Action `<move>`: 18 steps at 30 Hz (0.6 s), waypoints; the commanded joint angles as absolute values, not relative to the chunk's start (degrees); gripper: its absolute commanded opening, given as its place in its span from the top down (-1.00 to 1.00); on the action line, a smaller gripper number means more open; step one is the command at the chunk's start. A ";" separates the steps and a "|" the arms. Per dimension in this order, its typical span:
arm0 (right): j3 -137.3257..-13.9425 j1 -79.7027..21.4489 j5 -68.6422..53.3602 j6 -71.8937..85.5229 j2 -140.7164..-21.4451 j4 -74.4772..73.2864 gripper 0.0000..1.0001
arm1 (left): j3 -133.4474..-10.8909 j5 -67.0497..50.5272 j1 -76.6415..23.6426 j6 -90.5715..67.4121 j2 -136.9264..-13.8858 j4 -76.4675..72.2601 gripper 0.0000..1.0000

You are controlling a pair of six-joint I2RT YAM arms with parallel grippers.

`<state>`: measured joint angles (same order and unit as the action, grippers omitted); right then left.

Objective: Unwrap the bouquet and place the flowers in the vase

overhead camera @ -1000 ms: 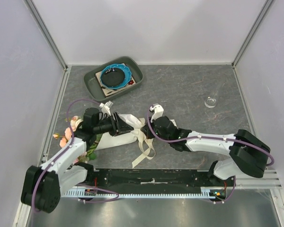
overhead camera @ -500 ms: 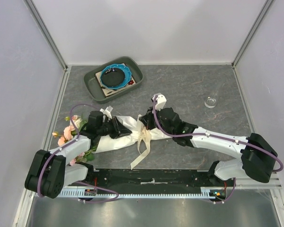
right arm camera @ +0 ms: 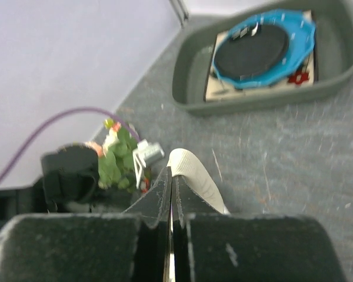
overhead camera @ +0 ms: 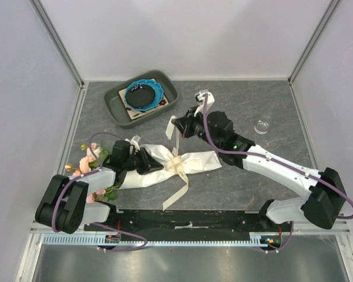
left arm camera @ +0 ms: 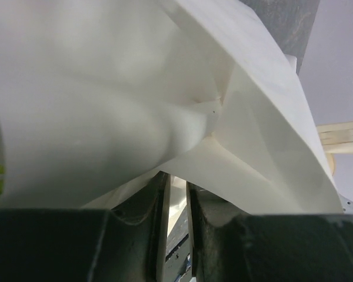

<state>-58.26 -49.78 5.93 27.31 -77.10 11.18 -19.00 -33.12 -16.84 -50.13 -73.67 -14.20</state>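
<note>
On the table (overhead camera: 235, 106), right end effector (overhead camera: 181, 127) clenched on ribbon (overhead camera: 179, 188), left end effector (overhead camera: 146, 161) pinching paper cone (overhead camera: 200, 160). Bouquet (overhead camera: 165, 170) still wrapped; vase (overhead camera: 261, 126) empty

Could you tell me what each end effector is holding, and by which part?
The right end effector pinches the cream ribbon by its free end; the left end effector grips the bouquet by a fold of its paper wrap.
</note>
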 commanded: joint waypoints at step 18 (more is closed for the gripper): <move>-91.30 -36.21 0.44 18.55 -84.02 6.33 1.00 | -17.31 -32.87 -16.79 -49.31 -69.00 -13.63 0.15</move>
<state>-86.30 -37.89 1.67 20.91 -80.27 8.03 -17.39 -33.30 -16.84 -50.11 -70.89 -14.92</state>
